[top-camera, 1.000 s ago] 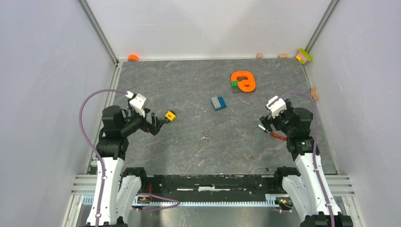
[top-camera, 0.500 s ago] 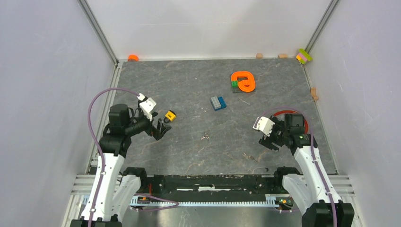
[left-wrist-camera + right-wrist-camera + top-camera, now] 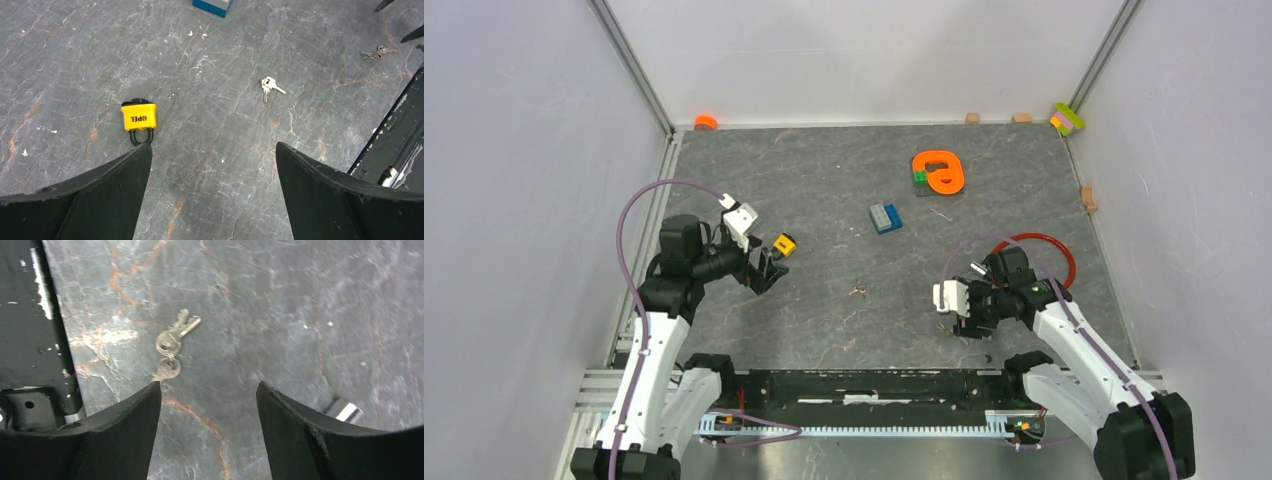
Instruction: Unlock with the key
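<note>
Hovering beside the black rail (image 3: 25,315), my right gripper (image 3: 207,385) stands open, empty. One of its dark fingers (image 3: 125,430) hides an end of the key (image 3: 172,342), a thin silver bunch near that rail on the veined grey tabletop (image 3: 300,315). My left gripper (image 3: 213,146) gapes wide, empty.

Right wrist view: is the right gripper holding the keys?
No, the keys lie on the table beyond the right gripper, whose jaws stand apart around nothing.

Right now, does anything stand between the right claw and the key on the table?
Nothing visible does. The key lies bare on the table, just ahead of the open right claw. A metal plug tip lies off to the side, clear of the path.
</note>
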### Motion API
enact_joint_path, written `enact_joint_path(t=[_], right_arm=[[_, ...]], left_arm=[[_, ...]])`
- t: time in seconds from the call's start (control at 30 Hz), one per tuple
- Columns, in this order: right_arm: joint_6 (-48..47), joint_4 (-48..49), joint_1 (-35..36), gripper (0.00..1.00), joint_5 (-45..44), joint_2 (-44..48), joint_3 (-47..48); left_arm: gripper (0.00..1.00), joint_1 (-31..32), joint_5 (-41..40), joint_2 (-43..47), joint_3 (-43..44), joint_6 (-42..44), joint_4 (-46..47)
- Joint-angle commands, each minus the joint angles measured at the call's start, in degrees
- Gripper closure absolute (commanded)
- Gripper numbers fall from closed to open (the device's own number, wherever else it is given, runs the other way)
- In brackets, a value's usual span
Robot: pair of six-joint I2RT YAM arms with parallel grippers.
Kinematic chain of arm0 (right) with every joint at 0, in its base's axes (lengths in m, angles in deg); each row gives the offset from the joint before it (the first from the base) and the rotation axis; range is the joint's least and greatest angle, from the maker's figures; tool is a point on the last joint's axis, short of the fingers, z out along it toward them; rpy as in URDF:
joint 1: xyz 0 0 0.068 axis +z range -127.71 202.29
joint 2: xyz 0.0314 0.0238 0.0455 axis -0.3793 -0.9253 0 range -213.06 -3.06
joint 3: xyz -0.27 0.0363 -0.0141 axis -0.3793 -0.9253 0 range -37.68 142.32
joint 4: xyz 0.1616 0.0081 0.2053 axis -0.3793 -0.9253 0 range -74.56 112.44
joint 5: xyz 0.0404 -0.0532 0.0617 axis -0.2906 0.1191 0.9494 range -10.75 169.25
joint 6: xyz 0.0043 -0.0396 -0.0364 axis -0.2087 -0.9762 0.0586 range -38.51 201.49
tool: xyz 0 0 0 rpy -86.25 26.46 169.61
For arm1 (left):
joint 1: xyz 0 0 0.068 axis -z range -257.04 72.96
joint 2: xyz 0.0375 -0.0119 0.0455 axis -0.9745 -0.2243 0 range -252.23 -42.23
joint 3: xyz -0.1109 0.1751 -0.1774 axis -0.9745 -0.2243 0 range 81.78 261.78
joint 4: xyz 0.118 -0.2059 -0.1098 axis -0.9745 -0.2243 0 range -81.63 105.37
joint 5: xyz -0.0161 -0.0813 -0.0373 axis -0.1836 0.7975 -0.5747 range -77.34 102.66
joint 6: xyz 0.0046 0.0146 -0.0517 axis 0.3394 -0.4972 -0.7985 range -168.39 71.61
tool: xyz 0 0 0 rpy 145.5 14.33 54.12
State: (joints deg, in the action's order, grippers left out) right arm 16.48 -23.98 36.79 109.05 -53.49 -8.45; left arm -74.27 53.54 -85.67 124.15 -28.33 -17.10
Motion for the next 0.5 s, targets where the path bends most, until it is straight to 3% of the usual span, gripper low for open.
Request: enact_joint_path(t=[0.0,0.3,0.47], right_arm=[[0.1,1.7,4.7,0.27,2.2,-0.9,-1.3],[3.8,5.8,12.8,0.51,-0.8,-4.2,-3.5],[4.9,7.3,14.3,0.57,-2.9,-4.9,-4.4]], left_arm=[[0.0,0.5,0.3,-0.1,-0.1,1.0,3.2],[0.0,2.0,-1.9,-1.4,-0.1,1.5,3.8],[0.0,3.1,-2.9,-1.9,0.1,1.8,3.8]])
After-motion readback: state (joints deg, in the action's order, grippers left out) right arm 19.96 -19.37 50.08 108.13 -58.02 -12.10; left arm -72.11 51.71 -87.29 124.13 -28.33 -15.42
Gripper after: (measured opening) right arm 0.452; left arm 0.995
